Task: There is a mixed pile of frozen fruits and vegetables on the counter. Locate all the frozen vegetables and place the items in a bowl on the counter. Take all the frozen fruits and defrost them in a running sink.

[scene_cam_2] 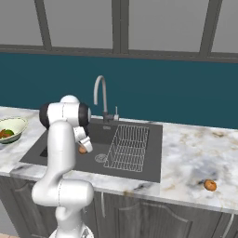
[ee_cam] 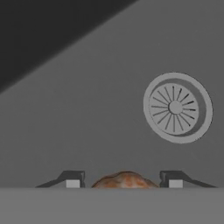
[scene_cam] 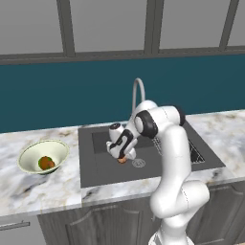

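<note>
One orange fruit (ee_cam: 125,179) sits between the fingers (ee_cam: 73,180) of the gripper (scene_cam: 122,158), which are open on either side of it, low inside the sink (scene_cam: 103,170) and just beside the drain (ee_cam: 177,107). The second fruit (scene_cam_2: 210,185) lies on the counter (scene_cam_2: 195,148) well to the right of the sink, near the front edge. The bowl (scene_cam: 43,155) stands on the counter left of the sink, holding a brown-orange piece (scene_cam: 46,163) with some green (scene_cam_2: 9,133) beside it.
</note>
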